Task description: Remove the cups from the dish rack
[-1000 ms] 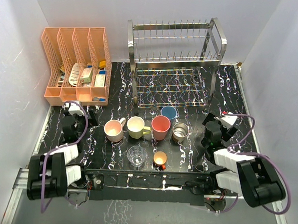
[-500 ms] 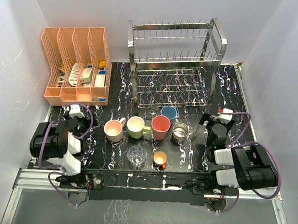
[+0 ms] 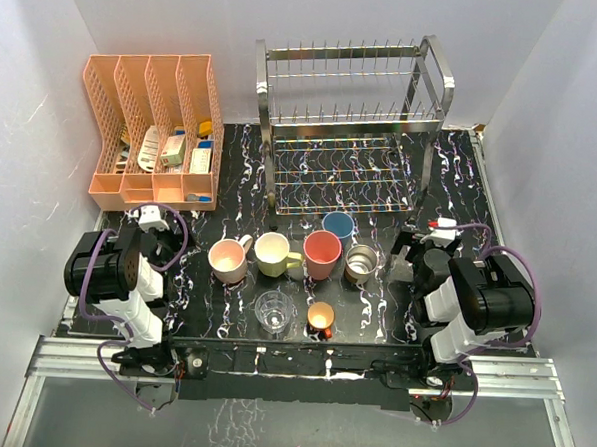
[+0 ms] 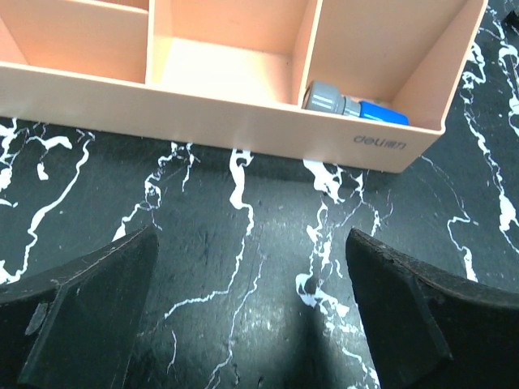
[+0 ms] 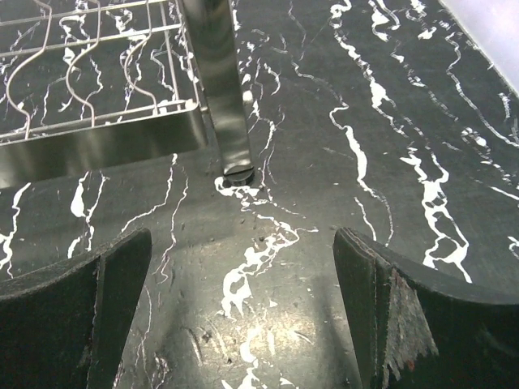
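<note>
**A:** What's the biggest thing there?

**B:** The black marbled surface (image 3: 374, 313). At its back stands the dish rack (image 3: 349, 126), two tiers of chrome wire, with a peach organizer (image 3: 153, 131) just to its left.

**A:** And the arms?

**B:** Both are folded low at the near edge. The left hand (image 4: 251, 243) is spread wide over the marble, facing the organizer's front wall. The right hand (image 5: 243, 243) is also spread wide. It hangs over the surface just short of the rack's near right leg.

**A:** Where are the cups?

**B:** All seven stand upright on the surface in front of the rack, between the two arms. The light blue tumbler (image 3: 338, 225) is nearest the rack. In front of it runs a row, left to right: pale pink mug (image 3: 227, 259), yellow mug (image 3: 273, 252), salmon-red cup (image 3: 322, 252), steel cup (image 3: 361, 263). Closest to the arm bases sit the clear glass (image 3: 274, 311) and, beside it, the small orange mug (image 3: 321, 317).

**A:** Anything smaller?

**B:** A grey-and-blue item (image 4: 353, 105) lies in the organizer's rightmost compartment; I can't tell what it is.
</note>
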Robot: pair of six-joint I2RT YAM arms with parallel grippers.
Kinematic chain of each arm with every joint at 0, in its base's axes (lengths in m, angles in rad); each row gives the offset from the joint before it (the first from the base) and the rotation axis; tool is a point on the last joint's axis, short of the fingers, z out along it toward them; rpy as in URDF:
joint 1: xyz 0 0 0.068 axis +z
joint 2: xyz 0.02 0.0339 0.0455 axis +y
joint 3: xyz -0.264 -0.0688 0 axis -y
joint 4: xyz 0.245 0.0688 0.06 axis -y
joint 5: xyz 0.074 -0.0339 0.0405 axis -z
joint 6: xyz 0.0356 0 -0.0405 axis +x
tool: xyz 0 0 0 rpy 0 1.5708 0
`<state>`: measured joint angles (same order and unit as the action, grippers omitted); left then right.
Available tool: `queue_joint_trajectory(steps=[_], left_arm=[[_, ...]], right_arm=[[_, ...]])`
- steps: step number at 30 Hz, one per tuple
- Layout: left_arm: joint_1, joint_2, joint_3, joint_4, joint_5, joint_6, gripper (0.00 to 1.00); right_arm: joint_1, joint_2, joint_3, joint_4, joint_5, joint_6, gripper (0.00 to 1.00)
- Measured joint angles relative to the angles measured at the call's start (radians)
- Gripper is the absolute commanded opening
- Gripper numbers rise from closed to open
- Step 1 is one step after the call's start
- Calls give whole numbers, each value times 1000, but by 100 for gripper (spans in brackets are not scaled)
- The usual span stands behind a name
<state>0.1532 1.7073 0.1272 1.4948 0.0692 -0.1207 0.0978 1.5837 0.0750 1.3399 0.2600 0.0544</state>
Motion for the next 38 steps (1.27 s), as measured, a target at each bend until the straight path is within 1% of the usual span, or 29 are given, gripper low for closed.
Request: queue_joint_trajectory(steps=[6,10,18,38], left_arm=[[0,-1,20,-41,6,3,97],[-7,-1,58,-103,30,18,97],[-28,-1,94,-174,51,45,97],[-40,-1,105,-204,46,62,97]], right_arm=[[-1,7,45,-24,-21,-4,98],[-1,7,82,-58,-21,-5,98],[-1,7,92,-64,-21,-5,98],[-1,7,92,-83,-23,-5,98]])
